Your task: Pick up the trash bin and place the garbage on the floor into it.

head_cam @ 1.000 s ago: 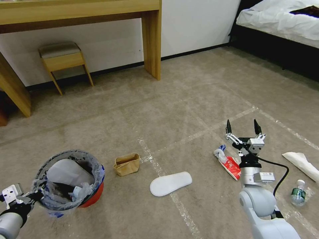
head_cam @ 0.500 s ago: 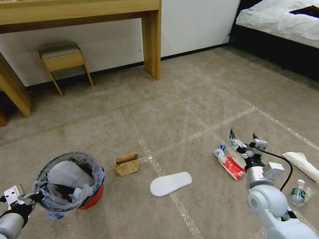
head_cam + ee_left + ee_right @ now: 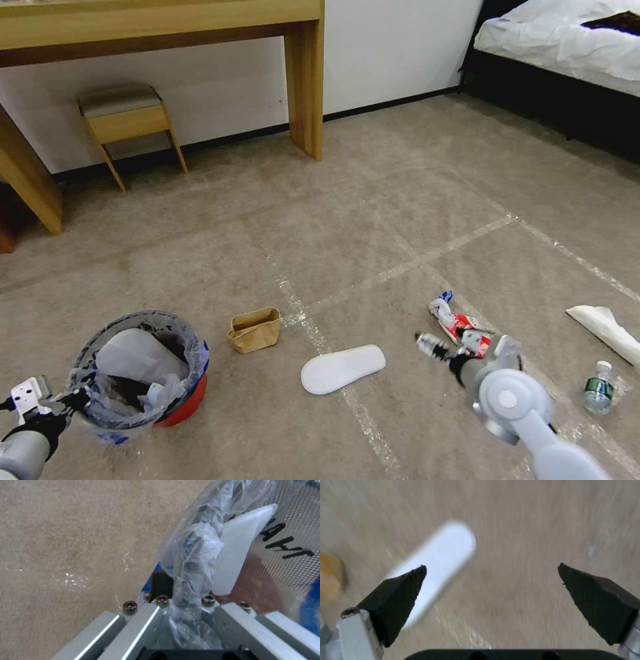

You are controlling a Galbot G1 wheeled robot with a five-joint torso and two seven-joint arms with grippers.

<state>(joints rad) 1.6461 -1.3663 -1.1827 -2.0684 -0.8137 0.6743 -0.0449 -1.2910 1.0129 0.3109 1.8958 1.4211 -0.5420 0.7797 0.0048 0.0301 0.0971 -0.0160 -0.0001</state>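
1. Nearest the robot, the left gripper (image 3: 180, 615) is clamped on the bag-lined rim of the trash bin (image 3: 143, 370), which sits low at the robot's left with a white slipper already inside; the clear liner (image 3: 196, 555) is bunched between the jaws.
2. On the right, the right gripper (image 3: 491, 590) hangs spread wide and empty over the floor (image 3: 373, 227), pointed toward the white slipper (image 3: 343, 367) lying across a tape line.
3. Around it lies more of the garbage: a brown paper bag (image 3: 254, 329) near the bin, a red wrapper (image 3: 460, 323) just beside the right arm, a small bottle (image 3: 598, 387) and a white wad (image 3: 610, 330) farther right.
4. Beyond stand a stool (image 3: 128, 120), a wooden desk (image 3: 303, 73) and a bed (image 3: 567, 40).
5. The risks, as a judgement: the slipper is thin and flat, so the fingertips could skid over it or dig into carpet; the arm may also nudge the wrapper aside; a grip mostly on slick liner could let the bin slip.
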